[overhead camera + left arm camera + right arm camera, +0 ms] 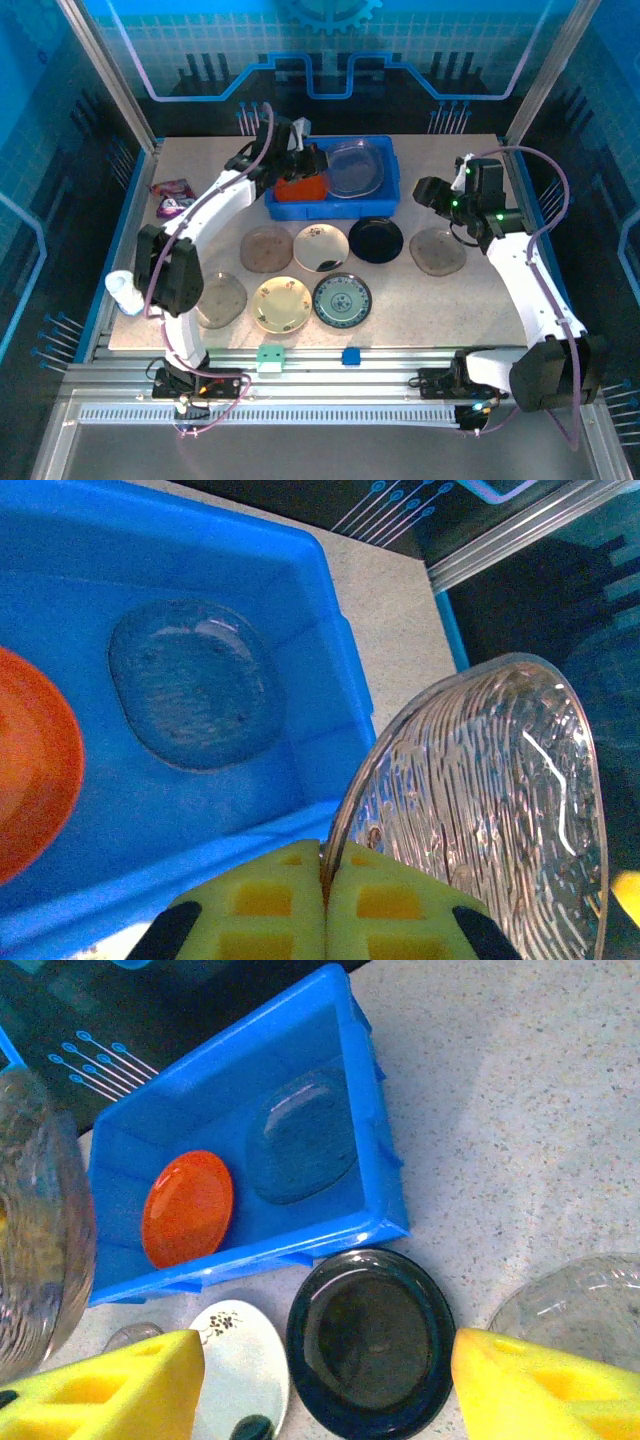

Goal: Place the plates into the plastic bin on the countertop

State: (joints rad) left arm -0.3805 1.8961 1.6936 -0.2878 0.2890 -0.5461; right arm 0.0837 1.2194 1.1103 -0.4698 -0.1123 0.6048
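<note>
Two plates lie flat inside the blue bin (385,200), an orange one (300,188) on the left and a smoky clear one (356,168) beside it. We see the left gripper (325,875) clamped tight on the rim of a ribbed clear plate (490,800), holding it on edge over the bin. On the countertop (450,310) in front of the bin we count seven more. A brown plate (266,248), a white flowered plate (321,246), a black plate (376,239) and a smoky grey plate (437,250) make one row. A grey plate (220,300), a cream flowered plate (282,304) and a blue-green patterned plate (342,300) sit nearer us. The right gripper (328,1360) hangs to the right of the bin with its jaws wide apart, holding nothing.
</note>
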